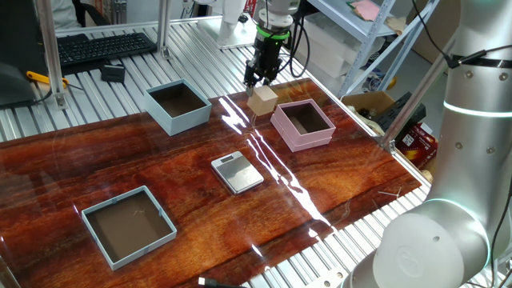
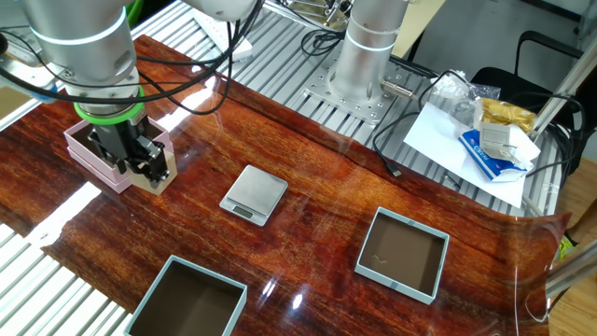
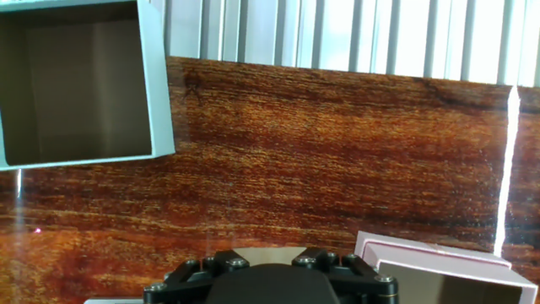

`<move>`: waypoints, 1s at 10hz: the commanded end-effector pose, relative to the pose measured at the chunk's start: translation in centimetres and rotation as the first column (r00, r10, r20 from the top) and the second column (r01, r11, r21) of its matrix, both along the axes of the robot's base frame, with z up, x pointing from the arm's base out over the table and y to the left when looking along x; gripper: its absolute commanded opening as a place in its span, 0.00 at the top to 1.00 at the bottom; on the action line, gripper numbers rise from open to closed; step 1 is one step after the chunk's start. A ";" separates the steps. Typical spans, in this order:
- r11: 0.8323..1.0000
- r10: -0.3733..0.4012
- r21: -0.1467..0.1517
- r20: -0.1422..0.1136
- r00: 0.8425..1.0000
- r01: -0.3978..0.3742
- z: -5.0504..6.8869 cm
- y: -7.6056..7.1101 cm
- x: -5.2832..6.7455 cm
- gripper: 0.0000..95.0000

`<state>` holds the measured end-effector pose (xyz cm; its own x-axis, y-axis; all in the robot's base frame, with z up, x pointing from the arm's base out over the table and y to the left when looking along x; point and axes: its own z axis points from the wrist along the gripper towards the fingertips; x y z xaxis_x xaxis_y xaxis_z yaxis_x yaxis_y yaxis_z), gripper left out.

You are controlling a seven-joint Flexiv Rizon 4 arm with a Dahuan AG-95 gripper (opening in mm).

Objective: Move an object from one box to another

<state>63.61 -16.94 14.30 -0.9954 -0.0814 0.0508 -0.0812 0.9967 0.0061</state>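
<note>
The gripper (image 1: 251, 81) hangs just beside the pink box (image 1: 303, 125), pointing down. Its fingers pinch the little wooden cube (image 1: 262, 99), clear of the box's rim.

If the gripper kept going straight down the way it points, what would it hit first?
Most likely the small light tan wooden cube right below the gripper. Whether they already touch is unclear.
</note>
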 end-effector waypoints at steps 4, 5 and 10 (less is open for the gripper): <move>1.000 -0.026 -0.010 0.004 1.000 0.026 -0.3 1.1 1.4 1.00; 0.999 -0.034 -0.018 0.000 0.999 0.034 -0.4 1.6 1.9 1.00; 0.996 -0.085 -0.026 -0.018 0.996 0.085 -0.5 4.7 4.9 1.00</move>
